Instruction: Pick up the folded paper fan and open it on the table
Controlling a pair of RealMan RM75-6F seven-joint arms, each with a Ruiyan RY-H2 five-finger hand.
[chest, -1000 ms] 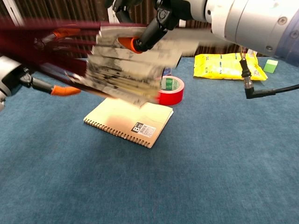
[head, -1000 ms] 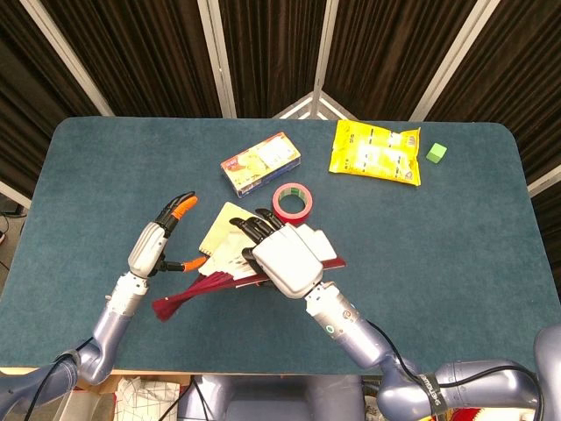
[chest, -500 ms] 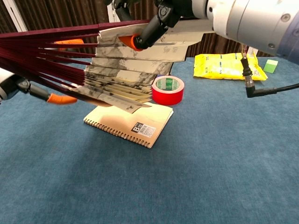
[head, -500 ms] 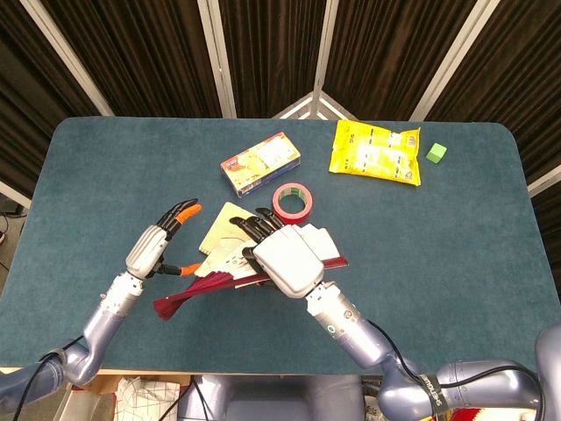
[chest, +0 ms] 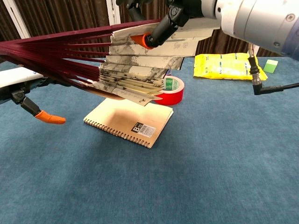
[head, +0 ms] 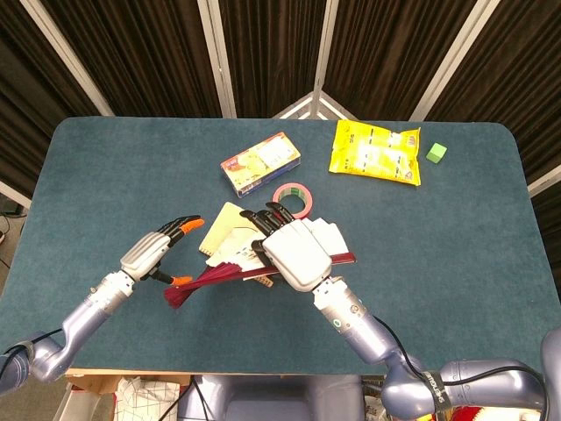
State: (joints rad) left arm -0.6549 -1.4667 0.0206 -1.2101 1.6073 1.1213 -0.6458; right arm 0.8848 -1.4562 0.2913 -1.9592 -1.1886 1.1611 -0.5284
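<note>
Paper fan (chest: 135,58), partly spread, is held above the spiral notebook (chest: 128,120) by the right hand (head: 294,250). Long axis runs from that grip leftward to the rib ends (head: 175,296). Left hand (head: 153,253) is nearer those ends, fingers apart, nothing held.

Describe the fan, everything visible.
The fan is partly open: dark red ribs converging leftward, pleated whitish paper with grey ink-like print. It is held in the air above the spiral notebook, near the red tape roll. The right hand grips its top edge; the left hand sits at the rib end, contact unclear.
</note>
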